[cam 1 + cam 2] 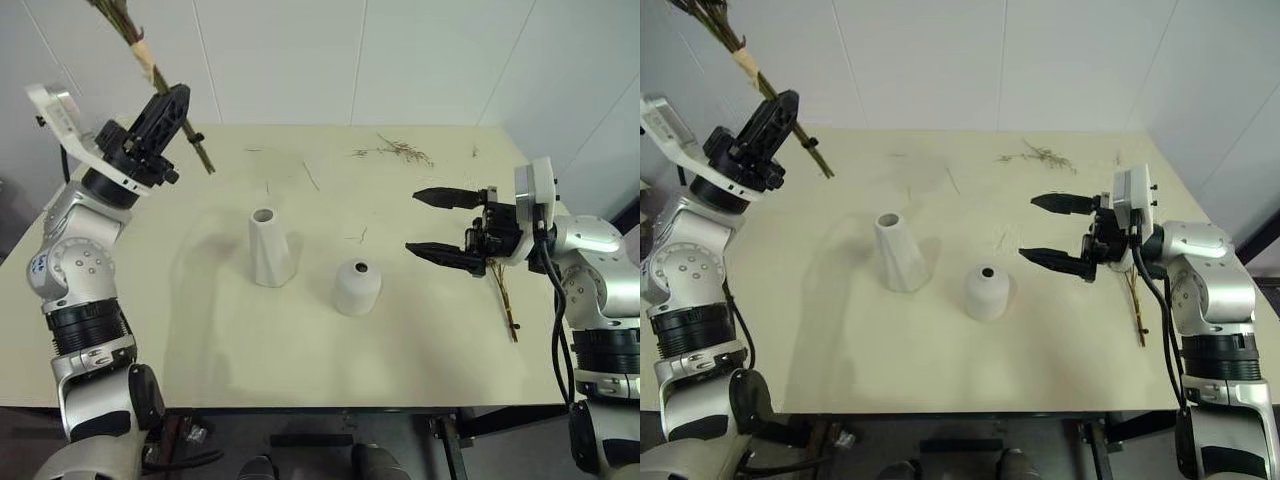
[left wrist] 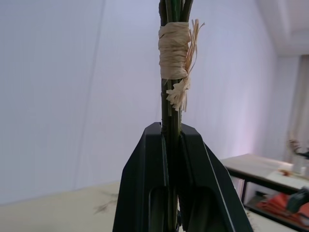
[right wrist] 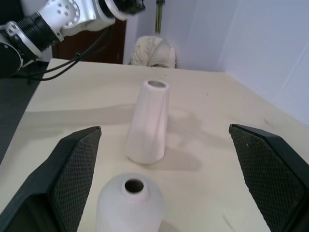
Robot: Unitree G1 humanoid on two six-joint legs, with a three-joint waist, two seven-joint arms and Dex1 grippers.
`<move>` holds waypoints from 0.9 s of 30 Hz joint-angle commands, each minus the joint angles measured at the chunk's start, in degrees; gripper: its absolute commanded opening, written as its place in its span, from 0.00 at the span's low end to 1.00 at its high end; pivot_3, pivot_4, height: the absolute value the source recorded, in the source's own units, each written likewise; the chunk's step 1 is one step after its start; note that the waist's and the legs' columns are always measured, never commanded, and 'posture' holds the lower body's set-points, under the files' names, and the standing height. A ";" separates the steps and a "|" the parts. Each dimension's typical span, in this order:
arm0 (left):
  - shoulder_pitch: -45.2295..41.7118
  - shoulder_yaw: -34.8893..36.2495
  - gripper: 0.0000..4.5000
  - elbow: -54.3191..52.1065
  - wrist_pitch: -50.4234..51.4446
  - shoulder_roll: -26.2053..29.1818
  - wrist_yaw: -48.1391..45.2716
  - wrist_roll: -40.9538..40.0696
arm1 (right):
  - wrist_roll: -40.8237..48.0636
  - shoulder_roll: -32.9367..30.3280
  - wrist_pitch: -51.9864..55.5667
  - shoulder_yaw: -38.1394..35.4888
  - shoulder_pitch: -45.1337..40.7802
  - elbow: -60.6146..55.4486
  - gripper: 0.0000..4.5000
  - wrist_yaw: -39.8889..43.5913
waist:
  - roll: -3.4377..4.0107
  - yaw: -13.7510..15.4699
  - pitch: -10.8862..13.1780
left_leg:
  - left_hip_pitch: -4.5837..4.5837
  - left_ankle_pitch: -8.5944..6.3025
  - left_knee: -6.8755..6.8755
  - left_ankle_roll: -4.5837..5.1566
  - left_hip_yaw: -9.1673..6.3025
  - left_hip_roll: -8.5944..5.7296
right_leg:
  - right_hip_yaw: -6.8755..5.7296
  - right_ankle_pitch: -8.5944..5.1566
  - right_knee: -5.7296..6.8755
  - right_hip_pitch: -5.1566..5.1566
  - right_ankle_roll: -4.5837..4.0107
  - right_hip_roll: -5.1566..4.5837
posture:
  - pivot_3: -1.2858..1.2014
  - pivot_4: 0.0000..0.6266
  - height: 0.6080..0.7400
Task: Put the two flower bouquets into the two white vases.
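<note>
Currently on bouquet one: left tool is clamped tight on the stems of the big bouquet, lifted clear of the bench over its far left corner. Raffia binding sits just above the grip; blooms run out past the top of the head views. Long axis is slanted, heads up and away to the left, cut ends pointing down and right, roughly towards the tall vase. Next move, as I read it: stand the stems closer to vertical, line the cut ends up over that narrow neck, then lower. The opening is small, so alignment matters.

Right tool is wide open, holding nothing, hovering level and pointing at the short vase. The slim sprig lies on the bench beneath its wrist, near the right edge, lengthwise front to back.
</note>
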 commanded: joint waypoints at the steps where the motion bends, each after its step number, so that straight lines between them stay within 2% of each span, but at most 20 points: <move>1: -3.15 -0.86 0.01 0.93 -0.18 -0.65 -1.10 -1.59 | 1.60 0.09 -0.47 -3.15 1.36 -3.84 1.00 -2.93 | 0.00 -0.26 0.00 | 0.01 0.00 0.00 0.00 0.01 0.00 | 0.01 0.00 0.00 0.00 0.00 0.00 | 0.52 0.24 1.00; 4: -5.02 -2.17 0.01 3.02 0.34 -1.88 -2.53 -2.18 | 1.28 0.95 -1.86 -5.01 3.33 -4.72 1.00 -6.44 | 0.00 -0.41 0.00 | 0.04 0.00 0.00 0.00 0.02 0.00 | 0.01 0.00 0.03 0.00 0.00 0.03 | 0.52 0.24 1.00; 14: 1.09 -5.57 0.01 4.74 -2.71 -2.73 -7.95 1.05 | 1.68 3.50 -2.93 -6.65 9.47 -10.62 1.00 -13.57 | 0.00 -0.47 0.00 | 0.05 0.00 -0.03 0.01 0.02 0.00 | 0.07 -0.03 0.03 0.00 0.02 0.04 | 0.52 0.24 1.00; 27: 4.67 -7.77 0.01 7.95 -11.04 -6.51 -11.28 5.50 | 1.57 4.17 -3.08 -6.26 11.02 -12.43 1.00 -16.27 | 0.00 -0.32 0.00 | 0.05 0.00 -0.03 0.01 0.02 0.00 | 0.09 -0.04 0.01 0.01 0.00 0.06 | 0.52 0.24 1.00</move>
